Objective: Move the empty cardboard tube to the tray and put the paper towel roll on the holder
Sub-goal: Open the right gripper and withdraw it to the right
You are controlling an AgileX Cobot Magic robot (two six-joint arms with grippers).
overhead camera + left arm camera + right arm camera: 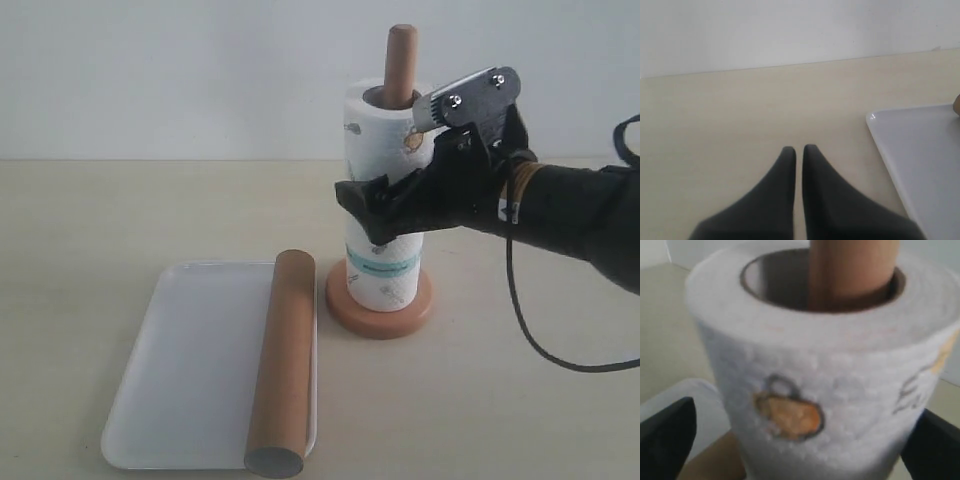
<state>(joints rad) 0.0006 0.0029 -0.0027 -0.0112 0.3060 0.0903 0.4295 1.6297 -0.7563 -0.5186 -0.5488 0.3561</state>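
The paper towel roll (385,275) (850,365) stands upright on the holder (380,312), and the wooden post (401,55) (850,270) pokes out of its core. My right gripper (380,200) (800,440) is open around the roll's middle, one finger on each side; a gap shows beside one finger (670,435). The empty cardboard tube (283,360) (715,460) lies along the tray's (190,370) right edge. My left gripper (798,150) is shut on nothing, well above bare table beside the tray (920,155), and is outside the exterior view.
A black cable (530,330) hangs from the right arm and loops onto the table at the right. The pale wall runs behind the table's far edge. The tray's left part holds nothing.
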